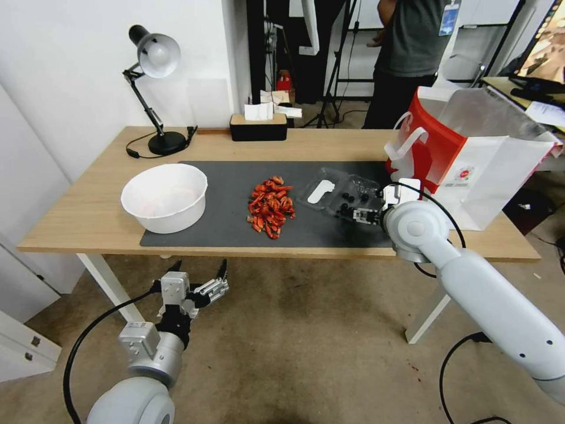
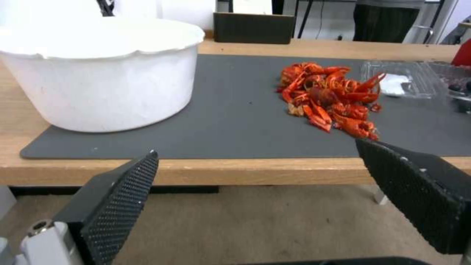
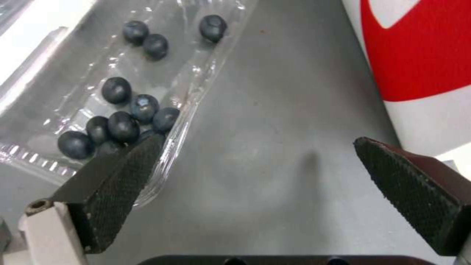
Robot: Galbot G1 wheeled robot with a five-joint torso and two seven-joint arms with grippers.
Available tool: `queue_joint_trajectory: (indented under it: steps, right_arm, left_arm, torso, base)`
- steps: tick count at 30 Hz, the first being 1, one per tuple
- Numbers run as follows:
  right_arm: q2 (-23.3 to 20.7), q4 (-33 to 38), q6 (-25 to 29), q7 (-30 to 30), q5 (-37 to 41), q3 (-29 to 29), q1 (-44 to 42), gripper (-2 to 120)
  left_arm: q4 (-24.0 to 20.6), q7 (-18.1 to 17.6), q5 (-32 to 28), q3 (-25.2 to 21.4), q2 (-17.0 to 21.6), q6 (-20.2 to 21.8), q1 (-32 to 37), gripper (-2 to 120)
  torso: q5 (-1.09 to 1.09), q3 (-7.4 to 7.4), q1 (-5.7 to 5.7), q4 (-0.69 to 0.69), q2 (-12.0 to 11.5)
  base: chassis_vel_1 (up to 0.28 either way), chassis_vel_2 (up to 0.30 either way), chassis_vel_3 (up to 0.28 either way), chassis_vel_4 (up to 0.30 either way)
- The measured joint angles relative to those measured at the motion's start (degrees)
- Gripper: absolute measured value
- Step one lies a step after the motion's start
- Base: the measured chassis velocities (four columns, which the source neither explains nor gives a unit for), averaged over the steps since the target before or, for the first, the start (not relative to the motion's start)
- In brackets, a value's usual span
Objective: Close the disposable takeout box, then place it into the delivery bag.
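Note:
The disposable takeout box (image 1: 338, 194) lies open on the dark mat, a clear clamshell with a white sticker on its left half and dark berries in its right half. My right gripper (image 1: 362, 215) hovers open at the box's near right corner. In the right wrist view the right gripper (image 3: 255, 147) has one finger over the rim of the berry-filled half of the box (image 3: 98, 84) and the other over bare mat beside the delivery bag (image 3: 422, 55). The red and white delivery bag (image 1: 477, 153) stands open at the table's right end. My left gripper (image 1: 200, 274) is held open in front of the table's front edge.
A round white bowl (image 1: 166, 197) sits on the mat's (image 1: 235, 229) left part, with a pile of red crayfish (image 1: 271, 206) in the middle. A desk lamp (image 1: 154, 59) and a tissue box (image 1: 259, 126) stand along the back edge. A person stands behind the table.

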Motion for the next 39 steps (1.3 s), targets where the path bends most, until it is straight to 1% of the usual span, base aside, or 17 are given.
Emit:
queue_joint_trajectory:
  steps: [12,39]
  right_arm:
    - [-2.9,0.2,0.0,-0.6,1.5,0.0,0.0,100]
    - [-5.4,-0.7,0.0,-2.1,2.2,-0.1,0.8,100]
  left_arm:
    - [0.3,0.0,-0.1,0.2,0.2,-1.2,-0.2,100]
    - [0.3,-0.1,-0.3,0.0,0.7,-1.6,-0.4,100]
  torso:
    - [0.0,0.0,0.0,0.0,0.0]
    - [0.0,0.0,0.0,0.0,0.0]
  base:
    - [0.0,0.0,0.0,0.0]
    - [0.0,0.0,0.0,0.0]
